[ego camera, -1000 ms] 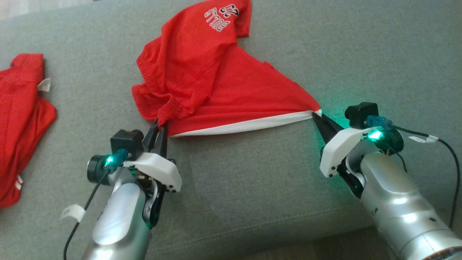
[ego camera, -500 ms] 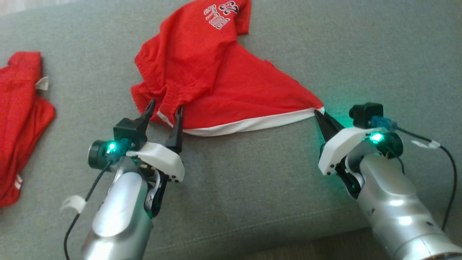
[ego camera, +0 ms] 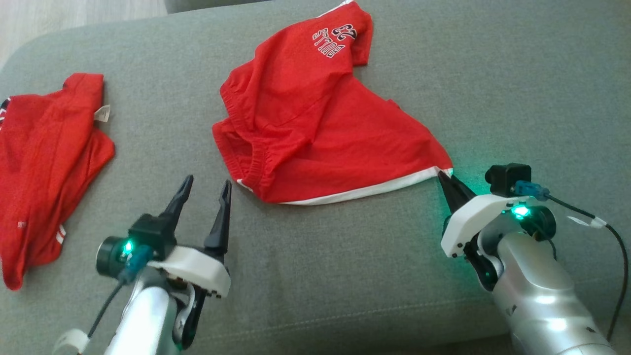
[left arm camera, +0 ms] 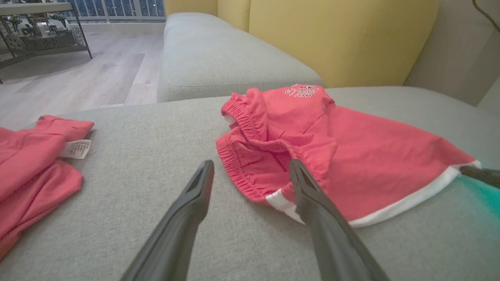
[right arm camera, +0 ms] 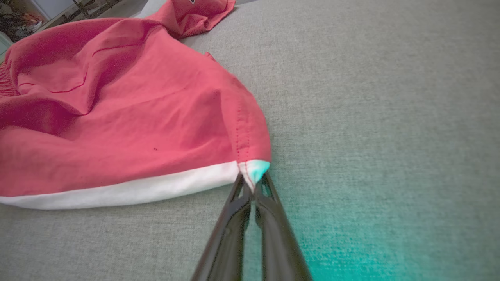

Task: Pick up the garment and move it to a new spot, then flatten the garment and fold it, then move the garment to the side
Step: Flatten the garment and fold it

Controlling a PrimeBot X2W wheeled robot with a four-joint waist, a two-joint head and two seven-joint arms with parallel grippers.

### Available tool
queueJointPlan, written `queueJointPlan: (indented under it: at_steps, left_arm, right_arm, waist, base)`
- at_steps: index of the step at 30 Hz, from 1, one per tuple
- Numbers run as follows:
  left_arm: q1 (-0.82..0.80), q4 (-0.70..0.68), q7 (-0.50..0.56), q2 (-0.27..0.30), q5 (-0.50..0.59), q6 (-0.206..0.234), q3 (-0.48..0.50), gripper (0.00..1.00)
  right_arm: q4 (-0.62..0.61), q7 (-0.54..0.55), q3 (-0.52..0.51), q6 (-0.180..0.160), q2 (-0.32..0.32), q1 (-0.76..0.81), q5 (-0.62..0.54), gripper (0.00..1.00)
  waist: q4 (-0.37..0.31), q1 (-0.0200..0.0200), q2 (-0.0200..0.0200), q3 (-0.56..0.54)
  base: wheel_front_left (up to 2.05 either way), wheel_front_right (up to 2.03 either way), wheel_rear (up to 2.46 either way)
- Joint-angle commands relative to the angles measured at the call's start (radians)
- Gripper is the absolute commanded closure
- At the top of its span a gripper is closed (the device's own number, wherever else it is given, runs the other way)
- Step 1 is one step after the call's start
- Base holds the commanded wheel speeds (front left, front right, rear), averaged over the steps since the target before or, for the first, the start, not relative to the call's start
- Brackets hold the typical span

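One pair of red shorts (ego camera: 315,128) lies in the middle of the grey cushion (ego camera: 345,266). We see soft, matte jersey cloth rumpled into shallow folds, with a gathered elastic waistband (ego camera: 251,162) on its left and a white hem band (ego camera: 355,193) along the near edge. White lettering sits at the far end. A second ago our left gripper (ego camera: 207,180) was pinched on that bunched waistband. Now it has let go and the cloth is still bunched. The fingers stand spread wide and empty, drawn back just near-left of the shorts and apart from them, pointing away from us. Our right gripper (ego camera: 442,176) is unchanged: clamped tight on the white right corner of the hem, its forearm slanting in from the near right, low over the woven upholstery. Well off to the left lies a second red garment (ego camera: 44,148), crumpled, with a white label (ego camera: 102,113) showing.
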Motion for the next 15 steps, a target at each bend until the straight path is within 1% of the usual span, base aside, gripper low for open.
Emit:
queueJointPlan:
  at_steps: [1,4,9,13,15]
  left_arm:
    - [-0.022,-0.026,-0.008,0.031,0.032,-0.007,0.018,0.0]
    - [-0.031,0.005,-0.008,0.045,0.066,-0.014,-0.009,0.0]
    - [-0.082,0.103,-0.008,0.069,0.123,-0.02,-0.055,0.0]
    - [-0.12,0.143,-0.008,0.072,0.143,-0.014,-0.068,0.0]
    - [-0.142,0.164,-0.008,0.075,0.153,-0.001,-0.069,0.0]
  right_arm:
    - [-0.045,0.01,0.012,-0.001,0.01,0.003,-0.014,1.0]
    - [-0.074,0.027,0.007,-0.001,0.013,0.008,-0.024,1.0]
    - [-0.128,0.053,0.001,-0.001,0.017,0.013,-0.037,1.0]
    - [-0.16,0.068,-0.002,-0.001,0.02,0.016,-0.044,1.0]
    - [-0.179,0.076,-0.006,-0.001,0.021,0.02,-0.047,1.0]
  waist:
    - [-0.001,0.0001,0.0,0.003]
    - [-0.007,0.0001,0.0,0.011]
    - [-0.03,0.0001,0.0,0.03]
    - [-0.044,0.0001,0.0,0.044]
    - [-0.051,0.0001,0.0,0.052]
  base:
    - [0.0,0.0,0.0]
    - [0.0,0.0,0.0]
    - [0.0,0.0,0.0]
    - [0.0,0.0,0.0]
    - [0.0,0.0,0.0]
